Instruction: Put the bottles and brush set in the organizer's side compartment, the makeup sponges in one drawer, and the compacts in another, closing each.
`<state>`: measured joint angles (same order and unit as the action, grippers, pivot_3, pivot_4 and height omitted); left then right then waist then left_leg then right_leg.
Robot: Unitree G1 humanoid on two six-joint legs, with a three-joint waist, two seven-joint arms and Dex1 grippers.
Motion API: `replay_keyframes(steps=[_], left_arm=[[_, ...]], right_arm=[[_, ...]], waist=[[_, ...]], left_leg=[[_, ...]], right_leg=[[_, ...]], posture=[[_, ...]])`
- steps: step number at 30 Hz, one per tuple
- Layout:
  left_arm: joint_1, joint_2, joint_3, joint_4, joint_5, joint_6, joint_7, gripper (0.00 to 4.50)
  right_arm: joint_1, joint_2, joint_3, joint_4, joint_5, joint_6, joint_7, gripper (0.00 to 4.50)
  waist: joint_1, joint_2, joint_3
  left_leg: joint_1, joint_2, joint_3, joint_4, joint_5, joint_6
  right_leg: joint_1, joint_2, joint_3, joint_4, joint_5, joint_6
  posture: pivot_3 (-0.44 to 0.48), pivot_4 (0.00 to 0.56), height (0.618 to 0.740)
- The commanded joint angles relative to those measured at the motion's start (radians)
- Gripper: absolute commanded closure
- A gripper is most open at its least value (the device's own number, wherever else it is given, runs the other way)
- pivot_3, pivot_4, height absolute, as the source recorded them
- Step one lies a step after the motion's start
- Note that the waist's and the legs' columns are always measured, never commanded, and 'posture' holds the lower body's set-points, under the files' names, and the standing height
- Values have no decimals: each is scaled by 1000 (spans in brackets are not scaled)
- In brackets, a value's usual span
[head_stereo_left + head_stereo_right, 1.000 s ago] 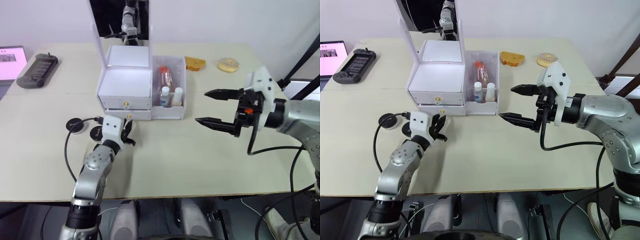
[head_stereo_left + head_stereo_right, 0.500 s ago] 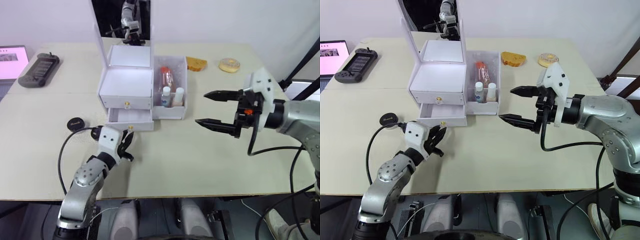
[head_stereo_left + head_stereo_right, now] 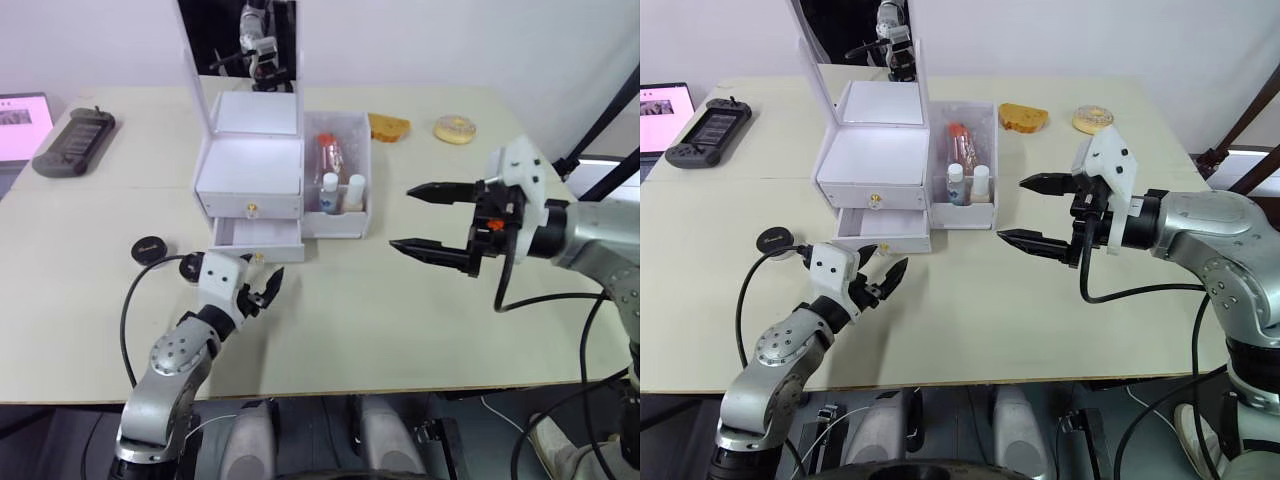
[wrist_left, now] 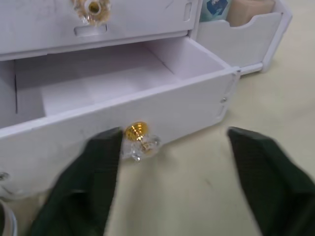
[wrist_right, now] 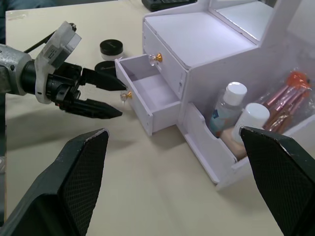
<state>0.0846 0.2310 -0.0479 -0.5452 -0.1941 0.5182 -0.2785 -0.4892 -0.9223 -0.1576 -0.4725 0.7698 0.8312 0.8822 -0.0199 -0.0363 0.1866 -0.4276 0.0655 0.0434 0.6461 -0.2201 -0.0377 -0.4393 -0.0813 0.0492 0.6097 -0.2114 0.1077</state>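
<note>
The white organizer point(image 3: 250, 165) stands mid-table with its mirror up. Its lower drawer point(image 3: 258, 236) is pulled out and empty point(image 4: 113, 83). My left gripper point(image 4: 176, 135) is open just in front of it, the gold knob point(image 4: 139, 140) close beside one finger, not gripped. The two bottles point(image 3: 341, 191) and the brush set point(image 3: 330, 155) stand in the side compartment point(image 3: 340, 222). Two black compacts point(image 5: 111, 46) point(image 5: 105, 67) lie left of the drawer. The makeup sponges are out of view. My right gripper point(image 3: 400, 217) hovers open to the right of the organizer, holding nothing.
A dark game controller point(image 3: 72, 142) and a pink-lit screen point(image 3: 20, 112) are at the far left. A piece of bread point(image 3: 390, 126) and a donut point(image 3: 455, 128) lie at the back right. Bare tabletop stretches in front of the organizer.
My left gripper, shut on the lower drawer's knob, pulled the drawer out towards me, then opened and let the knob go. The right arm stayed put.
</note>
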Motion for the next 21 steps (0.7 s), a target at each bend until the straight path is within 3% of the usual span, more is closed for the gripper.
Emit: replay_keyframes(steps=[1,16,19,21], left_arm=[[21,-19,-20,-56,22,-19,38,65],[51,-154,-67,-7,162,-105,233,65],[42,-167,-65,8,178,-110,253,896],[42,-168,-74,15,182,-116,248,1797]], right_arm=[[-40,-26,-7,-11,15,6,17,0],[-126,-91,15,8,42,90,81,0],[-132,-98,11,5,49,100,80,0],[-141,-99,12,6,51,106,80,0]], waist=[[1,0,0],[3,0,0],[3,0,0],[3,0,0]], left_leg=[[0,0,0,0,0,0],[0,0,0,0,0,0],[0,0,0,0,0,0],[0,0,0,1,0,0]], right_leg=[[0,0,0,0,0,0],[0,0,0,-1,0,0],[0,0,0,-1,0,0],[0,0,0,-1,0,0]], posture=[[0,150,738],[0,150,738],[0,150,738],[0,150,738]])
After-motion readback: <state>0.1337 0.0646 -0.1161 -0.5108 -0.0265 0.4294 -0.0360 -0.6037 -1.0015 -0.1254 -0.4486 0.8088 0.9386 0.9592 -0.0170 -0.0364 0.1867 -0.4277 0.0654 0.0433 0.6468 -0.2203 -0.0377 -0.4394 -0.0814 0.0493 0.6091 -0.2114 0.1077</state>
